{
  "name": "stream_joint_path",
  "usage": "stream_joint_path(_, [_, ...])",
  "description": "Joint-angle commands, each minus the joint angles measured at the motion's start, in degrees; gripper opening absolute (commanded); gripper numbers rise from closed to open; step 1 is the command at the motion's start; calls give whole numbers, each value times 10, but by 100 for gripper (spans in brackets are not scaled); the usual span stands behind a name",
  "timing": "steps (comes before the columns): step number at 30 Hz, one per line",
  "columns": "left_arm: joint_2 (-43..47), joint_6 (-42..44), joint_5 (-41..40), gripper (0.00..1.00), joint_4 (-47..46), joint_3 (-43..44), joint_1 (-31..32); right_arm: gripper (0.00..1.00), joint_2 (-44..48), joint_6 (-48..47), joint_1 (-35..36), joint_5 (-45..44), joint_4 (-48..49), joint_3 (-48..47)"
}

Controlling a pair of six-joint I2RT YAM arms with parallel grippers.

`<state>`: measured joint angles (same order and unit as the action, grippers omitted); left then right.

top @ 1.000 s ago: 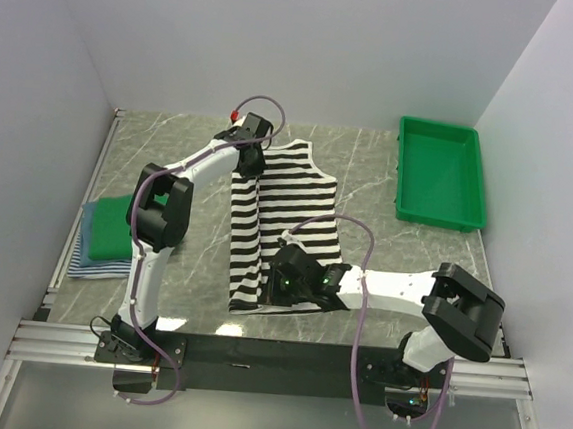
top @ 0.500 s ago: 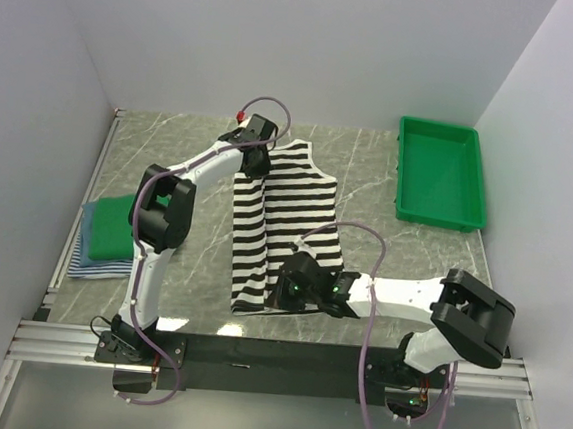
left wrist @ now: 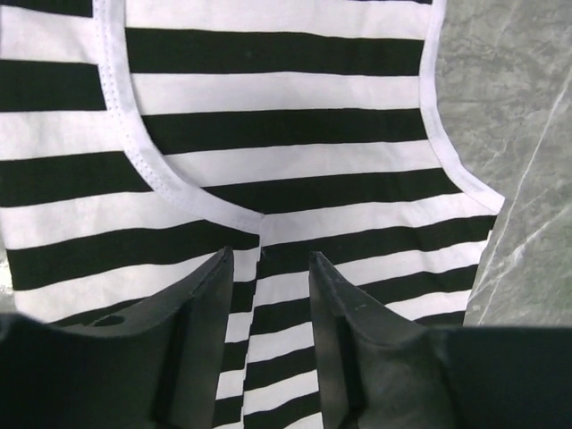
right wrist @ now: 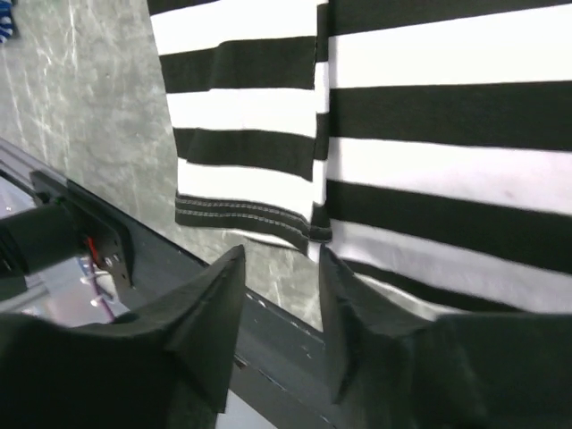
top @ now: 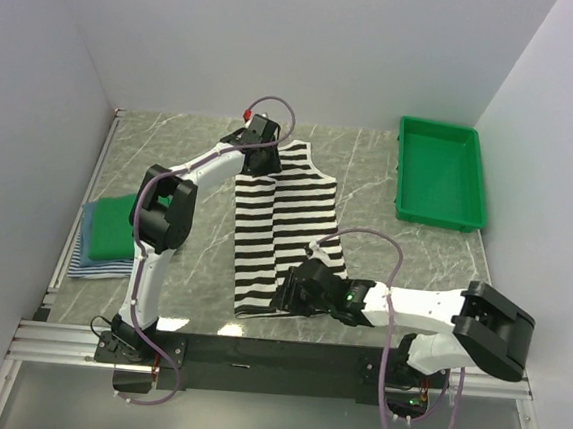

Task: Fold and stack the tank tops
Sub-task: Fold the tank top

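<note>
The black-and-white striped tank top (top: 286, 225) lies flat on the marble table, its left side folded over lengthwise so a seam runs down its middle. My left gripper (top: 260, 162) hovers over its far end by the armhole. In the left wrist view that gripper (left wrist: 270, 259) is open, with the striped cloth (left wrist: 286, 134) flat below and nothing pinched. My right gripper (top: 289, 295) is at the near hem. In the right wrist view it (right wrist: 281, 255) stands open just short of the hem (right wrist: 241, 213), empty. A folded green tank top (top: 113, 221) rests on blue and blue-white striped ones (top: 92, 263) at the left.
A green plastic bin (top: 441, 173) stands at the back right. The black rail (right wrist: 268, 357) along the table's near edge runs close to my right gripper. White walls close in the left, back and right sides.
Both grippers were shut on the striped top's folded edge and have opened and let it go. The right arm has shifted slightly to the right, and the fold now lies flat.
</note>
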<state>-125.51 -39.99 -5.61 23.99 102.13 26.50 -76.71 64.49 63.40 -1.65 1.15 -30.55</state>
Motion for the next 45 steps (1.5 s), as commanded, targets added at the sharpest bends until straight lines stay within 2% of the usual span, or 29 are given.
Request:
stream_joint_path(1, [46,15,10,46,-26,-5,0,48,53,-1,10,-51,-52,-7])
stream_joint_path(3, [67,5,-4,45,-23,-20,-7,49,72,-14,12,-84,-104,-36])
stream_joint_path(7, [83,-48,-8,26,-3,-61,-50,46,45,-91,12,-101,-115,-101])
stream_joint_path(12, [62,-47,32,15,-16,-92,-94,40,-106,-162,12,-71,-124,-223])
stream_joint_path(17, [8,-7,52,13,-13,-62,-107,38,-208,-190,14,-54,-121,-265])
stream_joint_path(22, [-36,-8,41,12,19,-18,-128,35,-237,-198,35,-42,-132,-264])
stream_joint_path(25, [-55,-7,46,11,22,2,-141,34,-266,-206,65,-45,-160,-299])
stream_joint_path(28, [-71,-4,51,12,28,35,-152,35,-302,-209,91,-42,-185,-350])
stream_joint_path(33, [-55,-7,58,14,53,85,-175,38,-389,-199,70,12,-172,-459])
stream_joint_path(36, [-14,3,58,27,62,102,-190,38,-418,-185,35,45,-127,-494])
stream_joint_path(40, [37,17,60,40,57,106,-197,42,-385,-177,16,65,-79,-497])
stream_joint_path(43, [76,13,80,44,43,91,-197,45,-323,-181,6,65,-82,-484])
stream_joint_path(45, [112,5,98,45,28,57,-196,47,-253,-169,-20,70,-73,-442])
